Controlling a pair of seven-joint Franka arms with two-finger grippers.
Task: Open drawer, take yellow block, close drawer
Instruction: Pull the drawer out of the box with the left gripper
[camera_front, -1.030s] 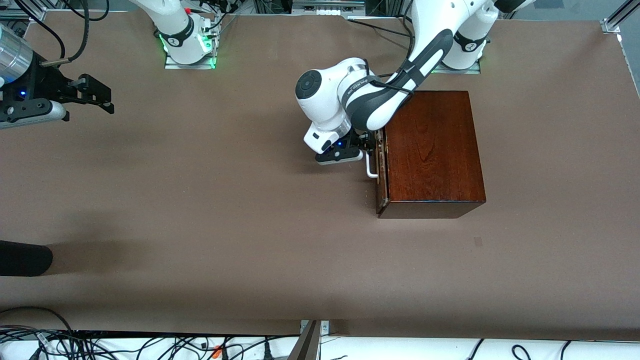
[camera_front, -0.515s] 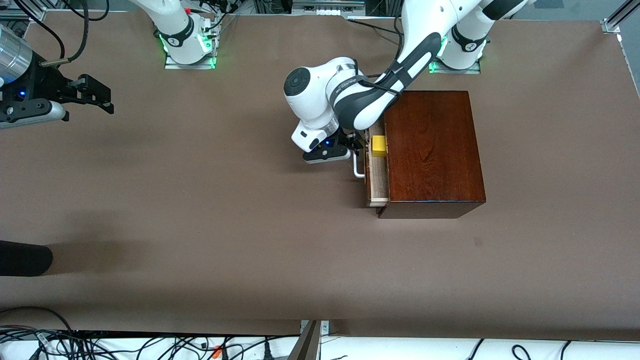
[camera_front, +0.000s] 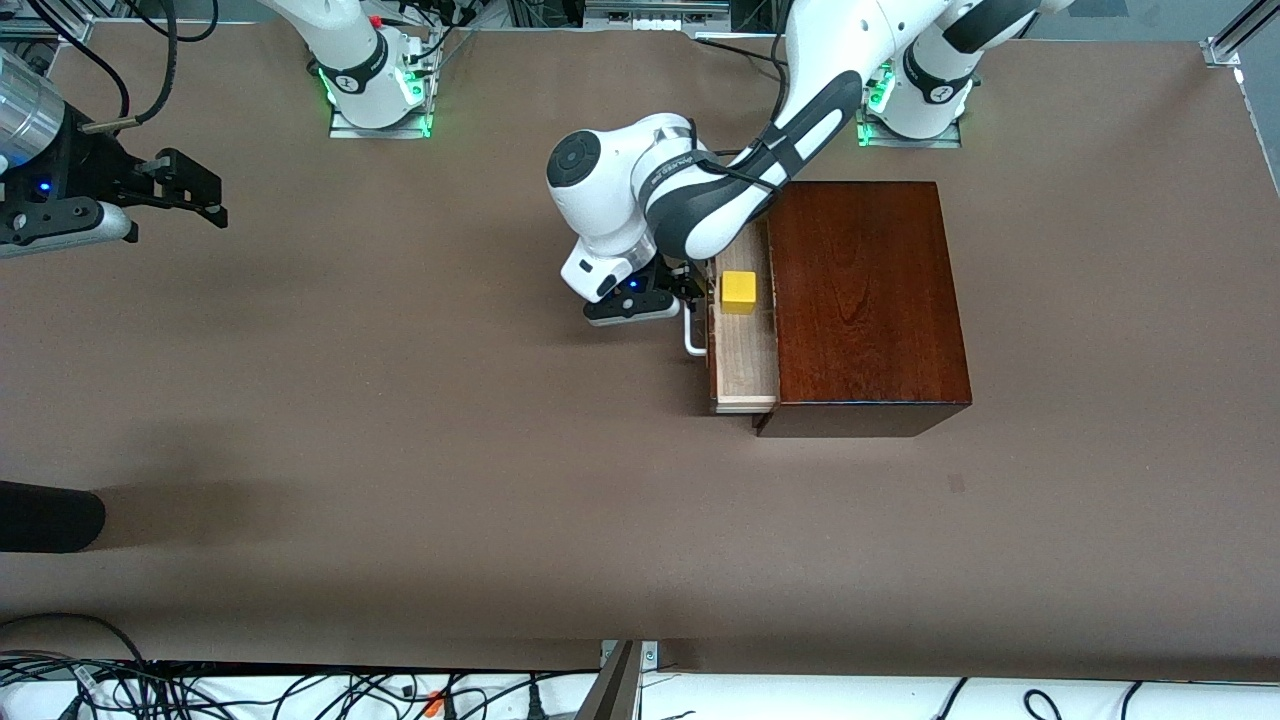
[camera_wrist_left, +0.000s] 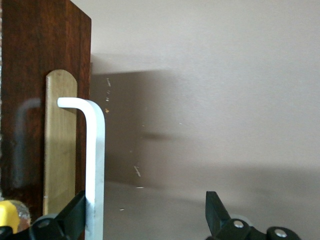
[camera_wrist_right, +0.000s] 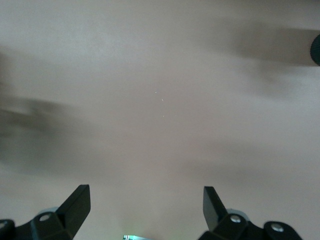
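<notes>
Front view shows the drawer (camera_front: 742, 360) partly pulled out of the dark wooden box (camera_front: 862, 300), with the yellow block (camera_front: 739, 292) sitting in its tray. The left gripper (camera_front: 690, 290) is at the white handle (camera_front: 693, 338) with its jaws spread wide, one finger hooked behind the bar, not clamped. The right gripper (camera_front: 190, 185) waits open over the table's right-arm end. The block looks light, rigid and smooth — best pinched across two flat opposite faces.
</notes>
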